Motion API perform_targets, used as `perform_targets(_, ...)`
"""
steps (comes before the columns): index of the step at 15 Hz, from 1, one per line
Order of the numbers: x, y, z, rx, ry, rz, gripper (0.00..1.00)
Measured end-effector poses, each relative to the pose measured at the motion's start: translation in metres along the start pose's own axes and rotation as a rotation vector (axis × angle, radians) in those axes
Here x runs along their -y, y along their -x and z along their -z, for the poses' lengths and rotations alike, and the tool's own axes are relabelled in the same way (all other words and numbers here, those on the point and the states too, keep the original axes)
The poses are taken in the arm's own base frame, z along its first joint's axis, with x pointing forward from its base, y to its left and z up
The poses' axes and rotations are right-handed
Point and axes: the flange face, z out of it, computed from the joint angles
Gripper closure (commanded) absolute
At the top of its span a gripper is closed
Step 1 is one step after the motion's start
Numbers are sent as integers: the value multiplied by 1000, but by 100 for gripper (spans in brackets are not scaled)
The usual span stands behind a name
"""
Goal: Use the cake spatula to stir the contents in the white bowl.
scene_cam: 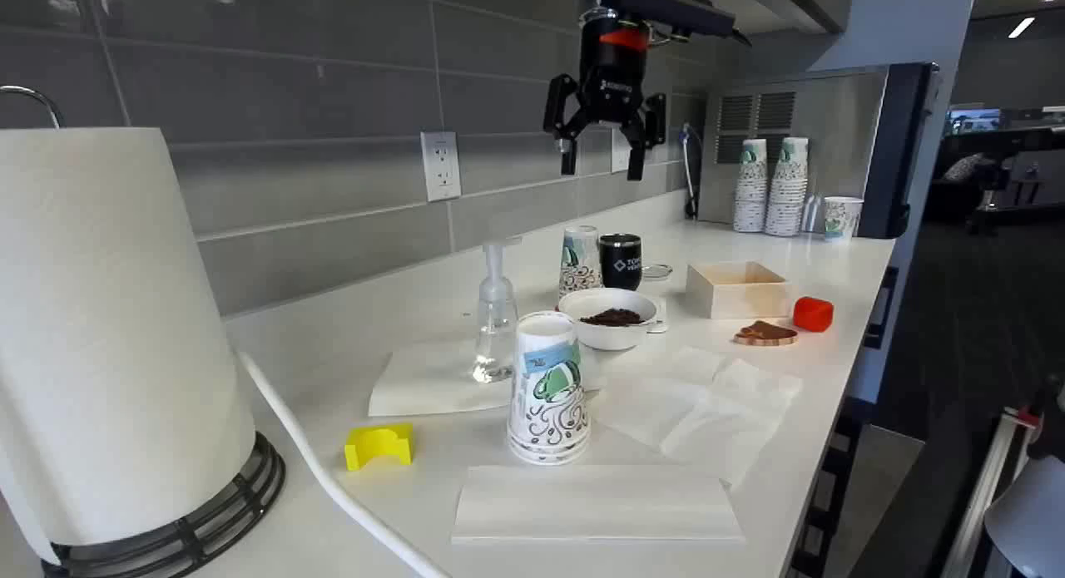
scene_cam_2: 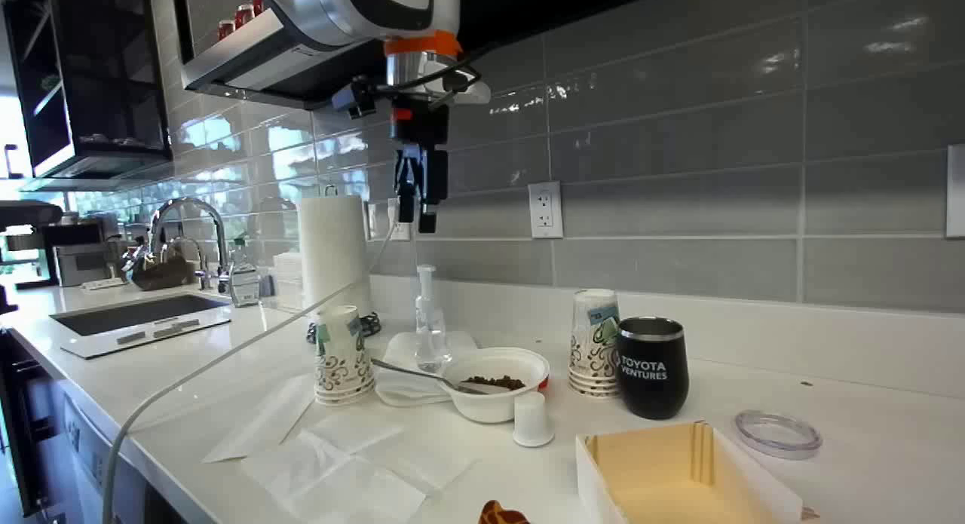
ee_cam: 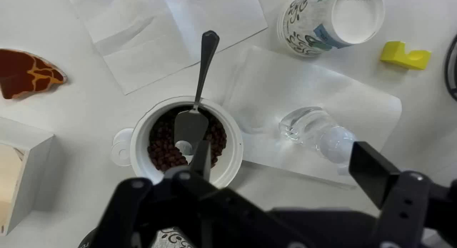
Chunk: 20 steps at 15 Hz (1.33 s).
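The white bowl stands on the counter in both exterior views and the wrist view. The contents, dark reddish-brown beans, lie inside it and also show in both exterior views. The cake spatula rests with its blade on the beans and its handle over the rim. Its handle also shows in an exterior view. My gripper hangs high above the counter, open and empty, pointing down. In the wrist view, one finger of the gripper overlaps the bowl.
A clear pump bottle and stacked paper cups stand near the bowl. More cups, a black tumbler and a small white cup stand close by. A wooden box and yellow block lie farther off.
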Motion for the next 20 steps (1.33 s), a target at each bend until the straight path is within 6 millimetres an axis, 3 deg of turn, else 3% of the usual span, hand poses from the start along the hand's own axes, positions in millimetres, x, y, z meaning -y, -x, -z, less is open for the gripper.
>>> perform_targets(12,-1,-1,-2,2,8,2,0)
perform_targets(15,-4,-1,-19,25,48,5,0)
perform_targets(20,-7,5,-64,65,188,-11,0)
